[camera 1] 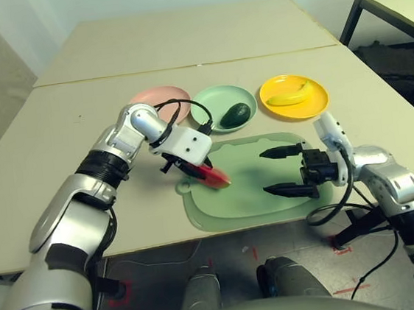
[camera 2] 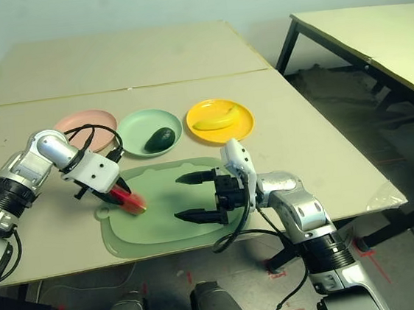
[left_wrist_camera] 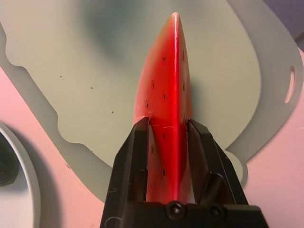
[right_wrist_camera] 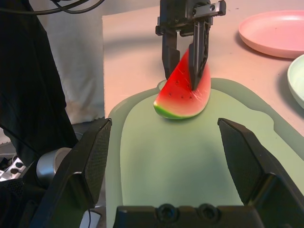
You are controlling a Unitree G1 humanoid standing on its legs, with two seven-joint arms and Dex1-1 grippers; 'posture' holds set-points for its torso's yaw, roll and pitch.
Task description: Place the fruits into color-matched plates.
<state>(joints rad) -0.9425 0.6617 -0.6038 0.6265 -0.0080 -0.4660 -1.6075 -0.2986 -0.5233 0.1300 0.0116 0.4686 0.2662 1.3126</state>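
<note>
Beige tabletop [camera 1: 57, 134] is carrying everything. Nearest me, on the pale-green cutting mat [camera 1: 259, 194], my left gripper [camera 1: 208, 175] is pinching the watermelon wedge [right_wrist_camera: 185, 95], while my right gripper [camera 1: 286, 170] is hovering spread wide. Farther back, the pink plate [camera 1: 158, 101] is sitting bare, the green plate [camera 1: 216, 102] is holding the avocado [camera 1: 235, 114], and the yellow plate [camera 1: 313, 103] is holding the banana [camera 1: 288, 96].
</note>
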